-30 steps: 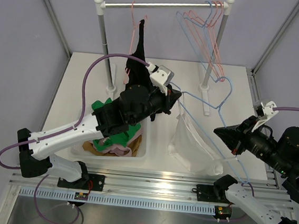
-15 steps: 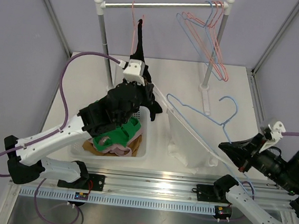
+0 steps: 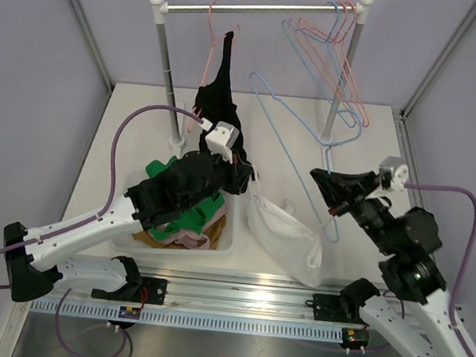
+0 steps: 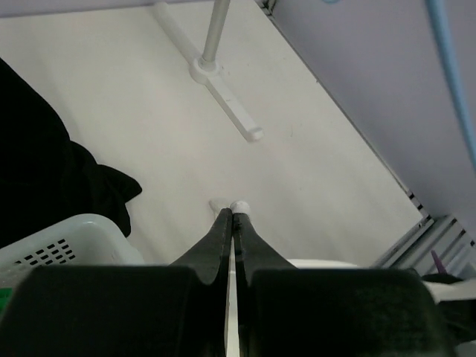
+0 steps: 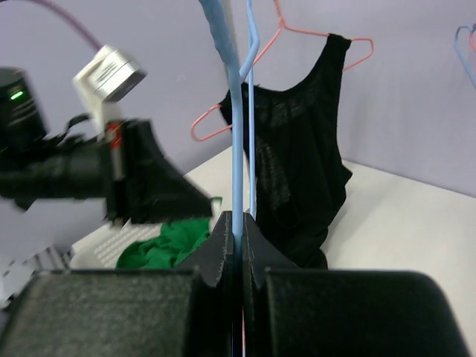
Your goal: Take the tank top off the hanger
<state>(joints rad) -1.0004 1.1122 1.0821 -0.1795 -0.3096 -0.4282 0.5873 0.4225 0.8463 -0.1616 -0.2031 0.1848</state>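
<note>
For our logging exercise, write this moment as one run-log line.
left fingers: shut on white tank top | right fingers: shut on blue hanger | tank top: hanging from left fingers | off hanger: unclear

The left gripper (image 4: 232,210) and right gripper (image 5: 235,220) are black, on white-shelled arms (image 3: 82,222) with black joints. Purple cables (image 3: 122,134) feed white wrist cameras (image 3: 223,136).

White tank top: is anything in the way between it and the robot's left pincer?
Nothing visible stands between them. The left pincer is already shut on an edge of the white tank top.
</note>
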